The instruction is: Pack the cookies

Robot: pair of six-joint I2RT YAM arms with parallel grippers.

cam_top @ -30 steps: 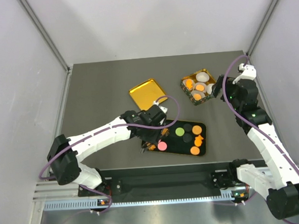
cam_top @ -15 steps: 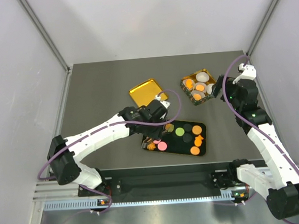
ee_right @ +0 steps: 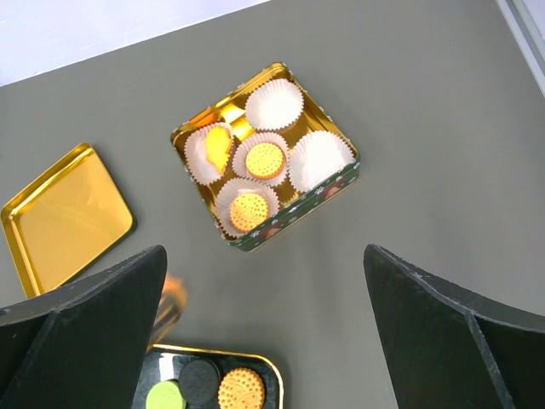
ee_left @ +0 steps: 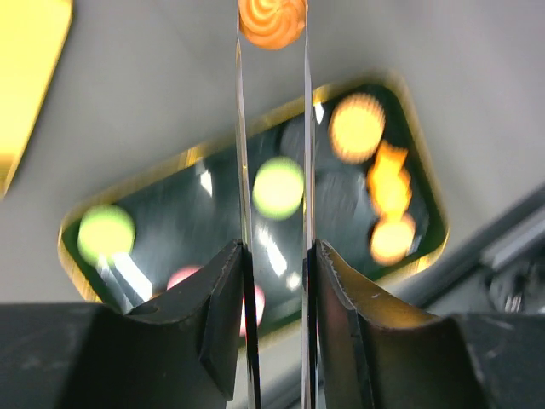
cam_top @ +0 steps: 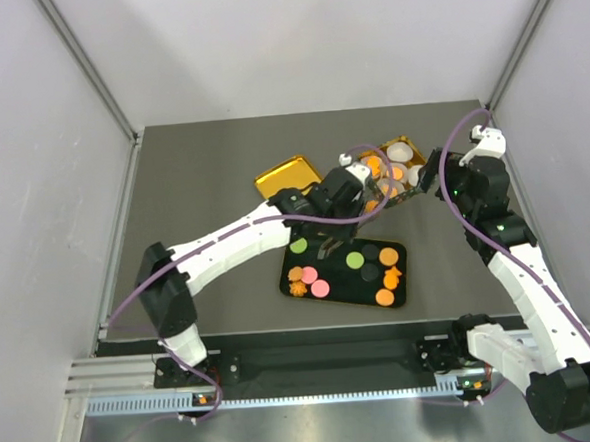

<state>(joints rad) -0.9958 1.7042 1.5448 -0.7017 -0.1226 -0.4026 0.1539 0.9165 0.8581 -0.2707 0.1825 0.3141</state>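
Here, the left gripper (ee_left: 272, 41) is clamped on an orange swirl cookie (ee_left: 272, 17), pinched between two thin blades at the top centre of the left wrist view. The cookie hangs over bare grey table (ee_left: 153, 102), just past the upper edge of the black tray (ee_left: 162, 209), which fills the blurred middle of that frame.

Seen from overhead, the left arm reaches diagonally from lower left toward the centre, its wrist lying between the tray and the tin (cam_top: 420, 185). On the tray sit more cookies (cam_top: 321, 288): green, pink and orange rounds, two orange flower shapes and some dark discs, spread from its left end to its right.

The right gripper (ee_right: 264, 249) hangs with its fingers spread wide and nothing between them, dark at the lower corners of its own wrist view, above the table near the tin. In that view the square tin, gold inside and green on its wall, sits upper centre with five white paper cups (ee_right: 274, 104). Three cups hold orange cookies, one of them tilted on edge.

A gold lid (ee_right: 64, 217) lies flat at middle left, well apart from the tin
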